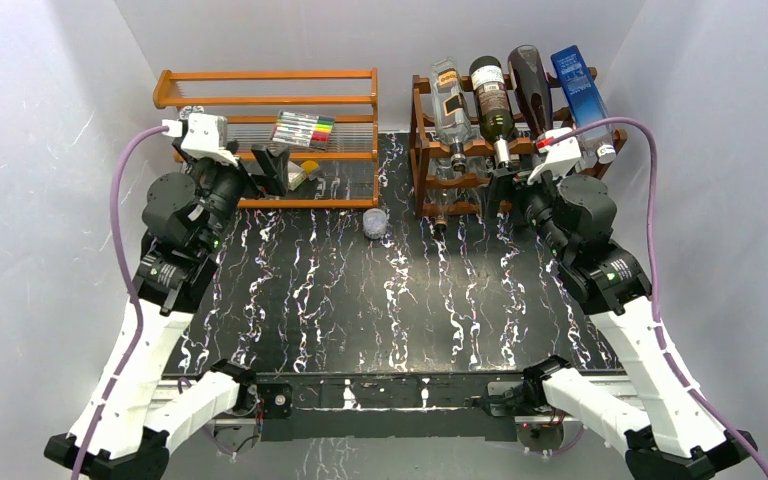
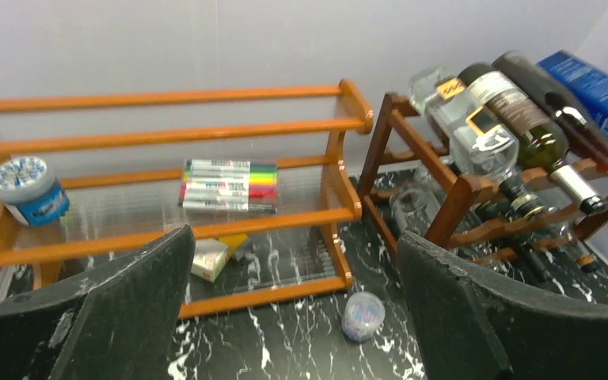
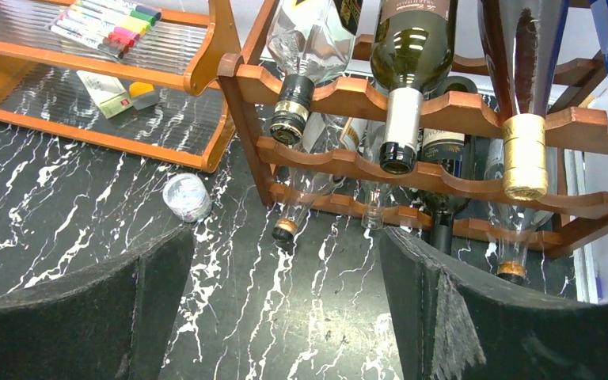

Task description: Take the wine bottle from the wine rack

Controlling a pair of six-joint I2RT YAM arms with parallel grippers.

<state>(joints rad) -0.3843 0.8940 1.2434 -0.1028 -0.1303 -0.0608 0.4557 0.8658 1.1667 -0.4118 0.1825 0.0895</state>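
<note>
The dark reddish-brown wine rack (image 1: 421, 140) stands at the back right of the table. On its top tier lie a clear bottle (image 1: 450, 105), a dark green wine bottle (image 1: 492, 100), a dark red bottle (image 1: 530, 85) and a blue box (image 1: 578, 85), necks toward me. In the right wrist view the green bottle (image 3: 408, 47) lies between the clear one (image 3: 309, 39) and the gold-foiled one (image 3: 522, 63) on the rack (image 3: 348, 93). My right gripper (image 3: 285, 317) is open and empty, just in front of the rack. My left gripper (image 2: 297, 317) is open and empty before the orange shelf.
The lighter orange shelf (image 1: 265, 100) at back left holds a marker pack (image 1: 303, 128), a blue-lidded jar (image 2: 28, 190) and small boxes. A small clear jar (image 1: 374, 221) stands on the table between shelf and rack. More bottles (image 3: 297, 206) lie in the lower tiers.
</note>
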